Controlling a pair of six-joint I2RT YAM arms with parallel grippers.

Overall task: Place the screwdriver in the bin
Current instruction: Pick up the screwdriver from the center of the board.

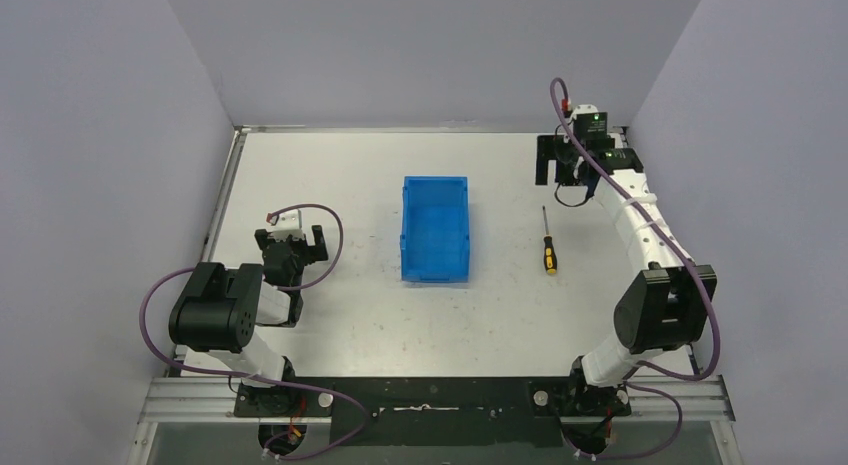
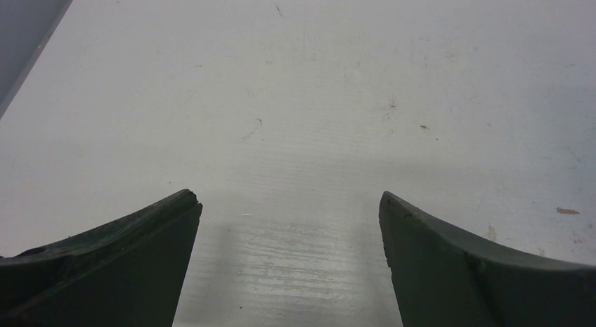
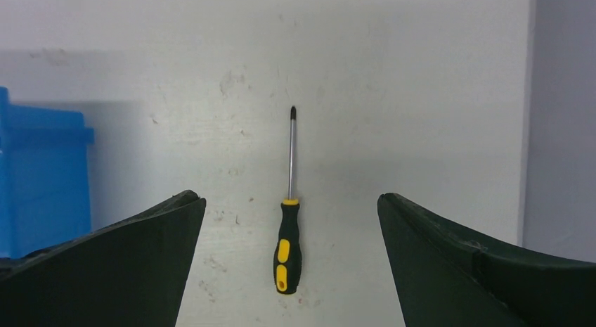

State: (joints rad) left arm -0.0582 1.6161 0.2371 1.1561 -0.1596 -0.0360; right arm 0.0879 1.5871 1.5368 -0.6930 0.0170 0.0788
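The screwdriver (image 1: 548, 247), with a black and yellow handle and a thin shaft, lies flat on the white table to the right of the blue bin (image 1: 407, 230), tip pointing to the far side. My right gripper (image 1: 558, 173) is open and empty, hovering just beyond the tip. In the right wrist view the screwdriver (image 3: 288, 246) lies between my open right gripper's (image 3: 287, 197) fingers, below them and untouched, with the bin's corner (image 3: 42, 172) at the left. My left gripper (image 1: 295, 243) is open and empty left of the bin; it (image 2: 288, 195) shows over bare table.
Grey walls enclose the table on the left, back and right. The right wall (image 3: 562, 116) stands close to the screwdriver's right. The bin's lower front faces the near edge.
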